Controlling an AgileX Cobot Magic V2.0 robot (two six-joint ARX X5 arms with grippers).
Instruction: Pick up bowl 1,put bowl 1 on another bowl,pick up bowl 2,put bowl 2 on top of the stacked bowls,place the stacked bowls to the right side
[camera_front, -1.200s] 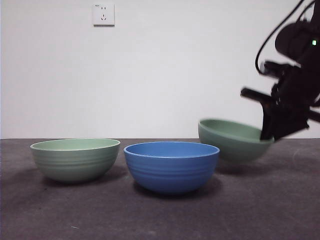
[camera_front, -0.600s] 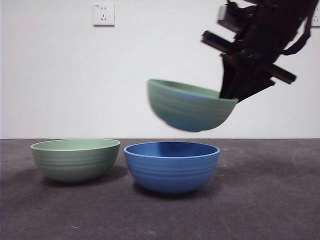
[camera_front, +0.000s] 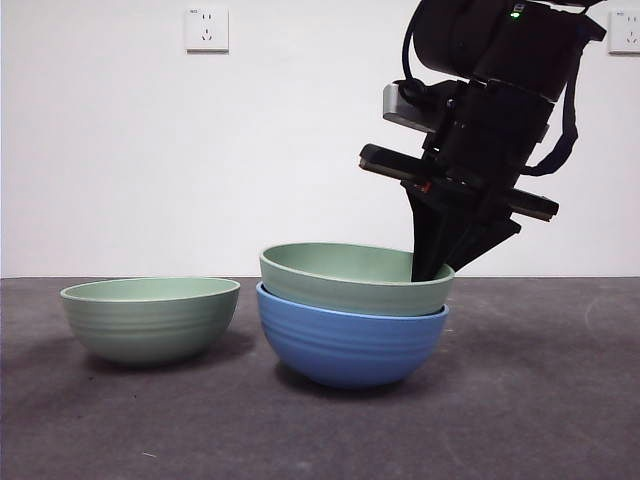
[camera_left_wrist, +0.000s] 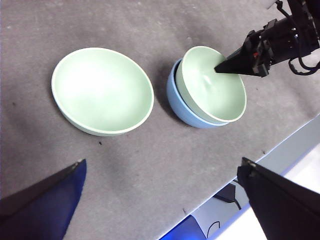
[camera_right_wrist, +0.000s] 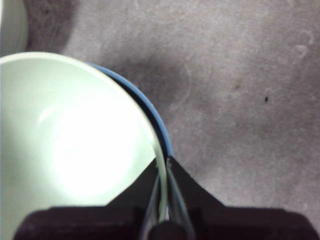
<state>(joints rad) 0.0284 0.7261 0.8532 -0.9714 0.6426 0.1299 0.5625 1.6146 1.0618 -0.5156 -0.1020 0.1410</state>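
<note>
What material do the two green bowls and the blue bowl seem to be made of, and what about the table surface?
The green bowl in the right gripper, the blue bowl under it and the free green bowl look like matte plastic or melamine: even colour, soft sheen, thin rims, moulded ribs. Glazed ceramic cannot be excluded. The table seems covered with dark grey felt-like cloth: dull, slightly mottled.

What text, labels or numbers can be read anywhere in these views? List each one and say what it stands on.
None can be read.
The wall socket carries a tiny mark at its top, too small to read.
The pale green bowls, the blue bowl and the right gripper show no lettering.
</note>
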